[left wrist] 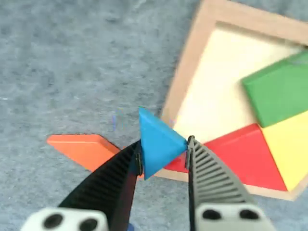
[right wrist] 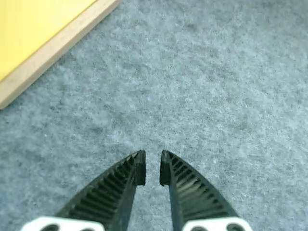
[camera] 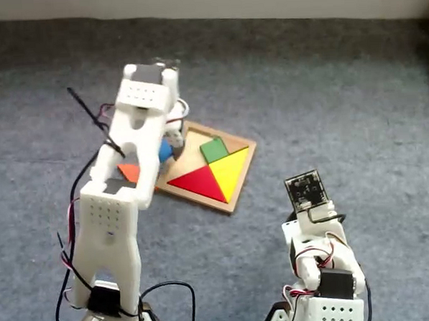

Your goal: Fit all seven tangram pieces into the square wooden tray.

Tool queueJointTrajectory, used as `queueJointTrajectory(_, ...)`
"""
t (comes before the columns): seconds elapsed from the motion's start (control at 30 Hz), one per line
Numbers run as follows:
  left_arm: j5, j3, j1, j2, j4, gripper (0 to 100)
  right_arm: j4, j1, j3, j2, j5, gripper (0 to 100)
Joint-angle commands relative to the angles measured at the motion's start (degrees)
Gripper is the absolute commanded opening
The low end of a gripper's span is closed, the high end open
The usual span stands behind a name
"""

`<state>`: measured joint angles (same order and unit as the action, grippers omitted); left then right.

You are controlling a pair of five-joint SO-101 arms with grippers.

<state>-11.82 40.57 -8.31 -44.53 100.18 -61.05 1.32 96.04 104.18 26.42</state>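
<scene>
The square wooden tray [camera: 234, 196] lies on the grey carpet [camera: 340, 89], near its middle and turned so that one corner points toward the arms. Three pieces are lying inside it. The red triangle piece [camera: 197, 181] sits along the tray's near-left edge. The yellow triangle piece [camera: 232, 172] sits along the near-right edge, and the two touch along a line that runs from the near corner to the middle of the tray. The green square piece [camera: 214, 149] is by the far-right edge, with one side against the yellow triangle. The part of the tray toward its left corner is bare wood.

The left gripper [left wrist: 164, 144] pinches the blue triangle piece [left wrist: 156, 142] between its two black fingers [left wrist: 118, 168] – one finger on each side, a point of the triangle sticking out ahead. It holds the piece above the tray's far-left rim, close to the left corner.

The flat orange piece [left wrist: 84, 147] lies on the carpet just outside that rim; whether it touches the tray I cannot tell.

The right gripper [right wrist: 152, 166] hangs over bare carpet beyond the tray's near-right rim [right wrist: 57, 45] – its fingers are almost pressed together, with a thin slit between them and nothing inside.
</scene>
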Motion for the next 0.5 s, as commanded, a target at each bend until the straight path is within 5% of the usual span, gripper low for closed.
queueJointTrajectory(0.0,-0.8,0.0,-4.6,3.8,0.2,10,1.1,0.7,7.3,0.7,-0.2,6.7)
queueJointTrajectory(0.33,-0.4,-3.1,-6.9,3.6,-6.3,11,1.1,0.7,7.3,0.7,-0.2,6.7)
queueJointTrajectory(0.47,-0.6,-3.3,-7.9,3.6,-5.9,22,1.1,0.7,7.3,0.7,-0.2,6.7)
